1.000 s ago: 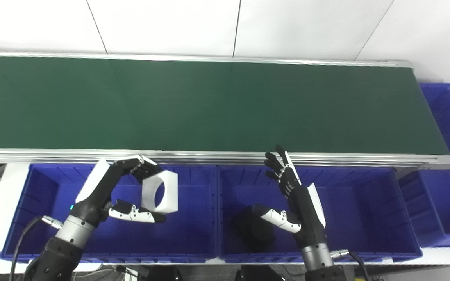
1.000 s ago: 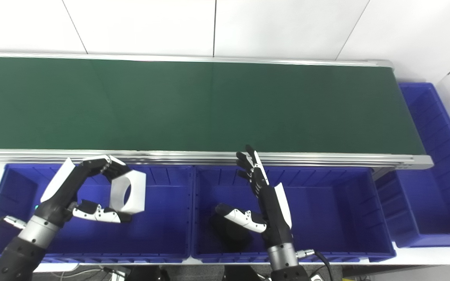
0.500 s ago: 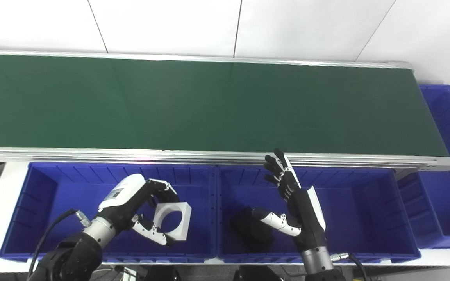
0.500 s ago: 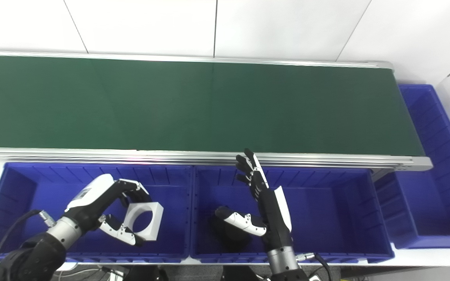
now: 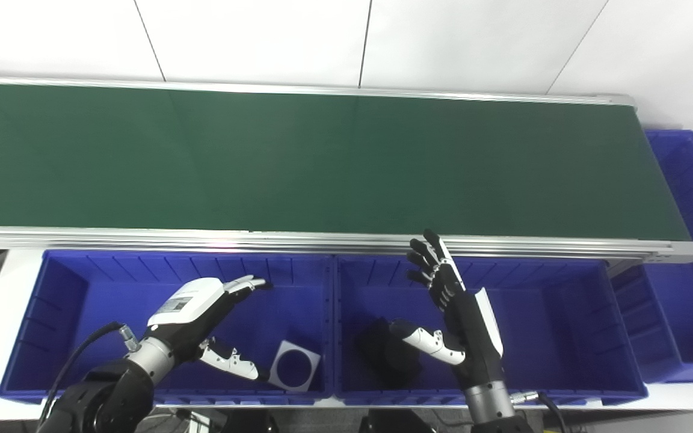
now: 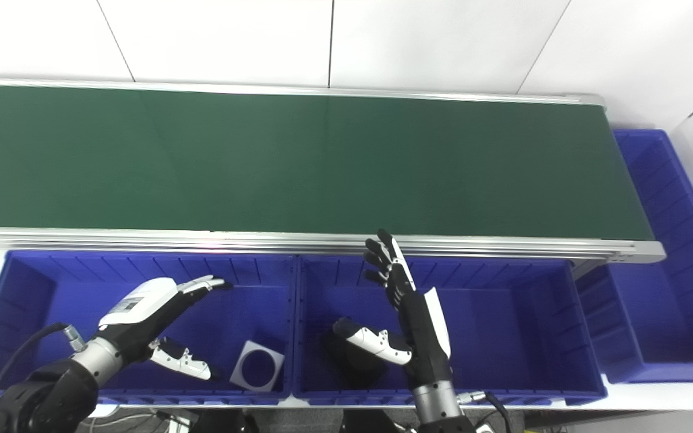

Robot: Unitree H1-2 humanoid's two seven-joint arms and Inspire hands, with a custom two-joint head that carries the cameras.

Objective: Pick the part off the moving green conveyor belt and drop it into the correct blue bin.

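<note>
The white square part with a round hole (image 5: pixel 296 373) lies on the floor of the left blue bin (image 5: pixel 58 300), near its front right corner; it also shows in the right eye view (image 6: pixel 257 372). My left hand (image 5: pixel 205 319) is open and empty above that bin, fingers spread, just left of the part. My right hand (image 5: pixel 452 307) is open and empty, held upright over the middle blue bin (image 5: pixel 563 319). The green conveyor belt (image 5: pixel 322 162) carries nothing.
A black part (image 5: pixel 385 361) lies in the middle bin, left of my right hand. A third blue bin (image 5: pixel 692 252) stands at the belt's right end. The belt's silver rail (image 5: pixel 322 240) runs along the bins' far side.
My left hand lowered the white part into the left bin, then opened; the part dropped onto the bin floor. My right hand stayed still.
</note>
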